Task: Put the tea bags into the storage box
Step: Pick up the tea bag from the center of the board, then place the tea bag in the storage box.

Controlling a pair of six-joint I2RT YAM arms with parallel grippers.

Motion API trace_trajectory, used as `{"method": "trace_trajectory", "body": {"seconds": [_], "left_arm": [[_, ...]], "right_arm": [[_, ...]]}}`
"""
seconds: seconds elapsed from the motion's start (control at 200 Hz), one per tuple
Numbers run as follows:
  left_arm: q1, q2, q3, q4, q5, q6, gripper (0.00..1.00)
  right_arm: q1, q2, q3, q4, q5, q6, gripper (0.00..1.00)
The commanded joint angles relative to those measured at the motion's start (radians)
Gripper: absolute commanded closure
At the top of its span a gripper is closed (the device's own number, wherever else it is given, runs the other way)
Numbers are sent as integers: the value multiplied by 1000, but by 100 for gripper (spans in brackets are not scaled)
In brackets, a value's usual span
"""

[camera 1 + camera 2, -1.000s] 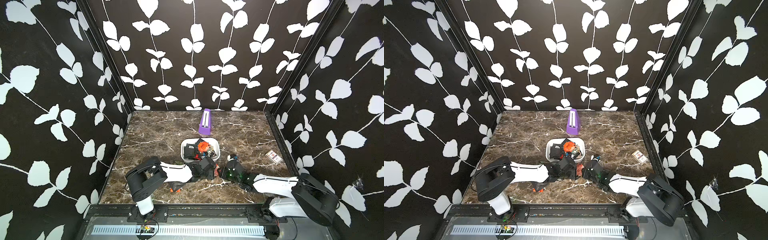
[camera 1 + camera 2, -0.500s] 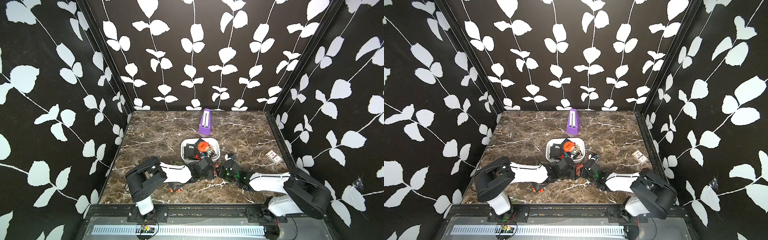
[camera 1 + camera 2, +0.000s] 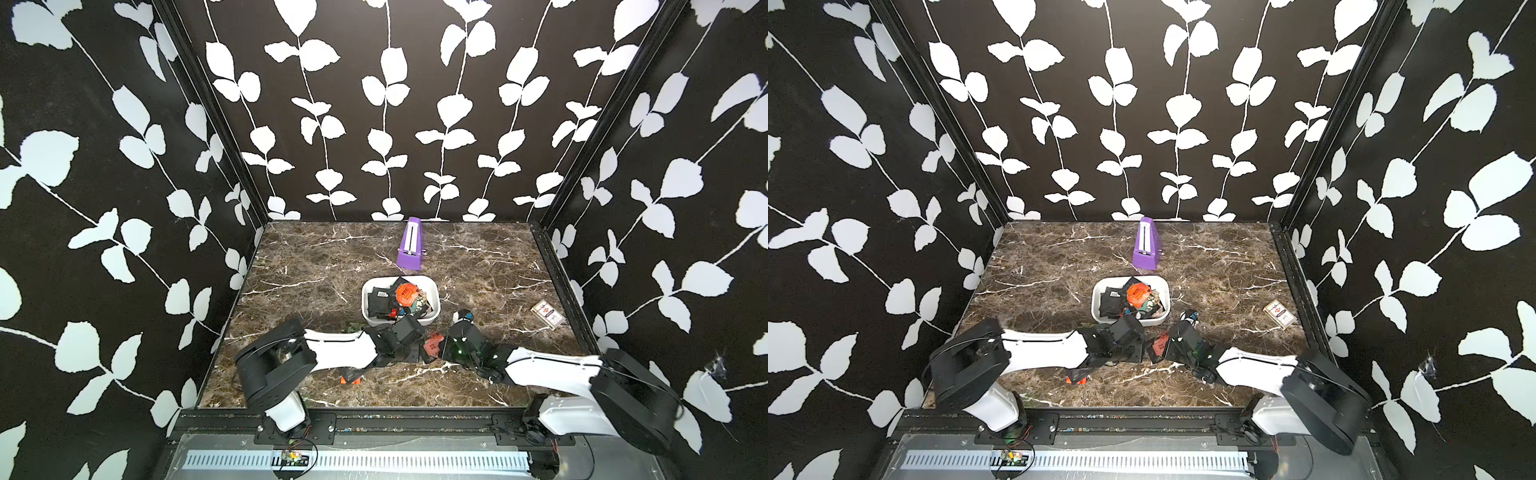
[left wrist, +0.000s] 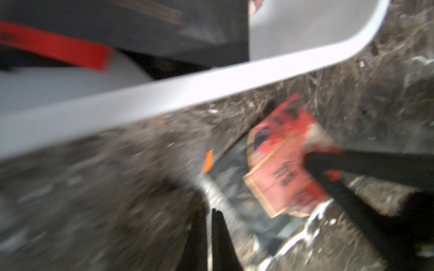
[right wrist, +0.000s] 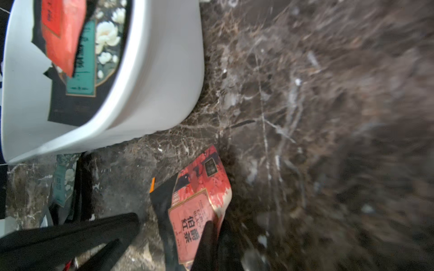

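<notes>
My right tool (image 5: 212,244) is clamped on a red tea bag (image 5: 199,204) just beside the box (image 5: 162,77). Next, I judge, comes a lift over its rim and a release. My left tool (image 4: 209,237) is together, seemingly empty, beside the box. The bench (image 3: 311,266) is brown marble, and the walls (image 3: 124,208) are black with white leaves.

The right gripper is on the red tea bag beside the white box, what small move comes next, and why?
Probably lift the right gripper and swing it over the storage box rim: its jaws look shut on an edge of the red tea bag, which lies just outside the box wall.
</notes>
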State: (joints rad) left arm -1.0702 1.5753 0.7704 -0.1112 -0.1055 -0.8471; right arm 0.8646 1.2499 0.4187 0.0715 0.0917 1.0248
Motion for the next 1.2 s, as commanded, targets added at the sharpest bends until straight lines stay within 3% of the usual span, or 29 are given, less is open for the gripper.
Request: {"method": "trace_trajectory", "body": {"seconds": [0.0,0.2,0.405,0.51,0.925,1.195], "left_arm": [[-2,-123,36,-167,-122,70,88],[-2,-279,61,-344,-318,121,69],[0,-376,58,-471,-457,128,63],[18,-413,31,-497,-477,95,59],[193,-595,-103,-519,-341,77,40],[216,-638,-143,-574,-279,32,31]], "right_arm": [[13,-107,86,-233,78,-72,100],[24,-262,228,-503,111,-179,100],[22,-275,381,-520,122,-272,100],[8,-174,480,-491,121,-323,100],[-63,386,870,-329,-59,-390,100],[-67,595,1043,-330,-106,-394,100]]}}
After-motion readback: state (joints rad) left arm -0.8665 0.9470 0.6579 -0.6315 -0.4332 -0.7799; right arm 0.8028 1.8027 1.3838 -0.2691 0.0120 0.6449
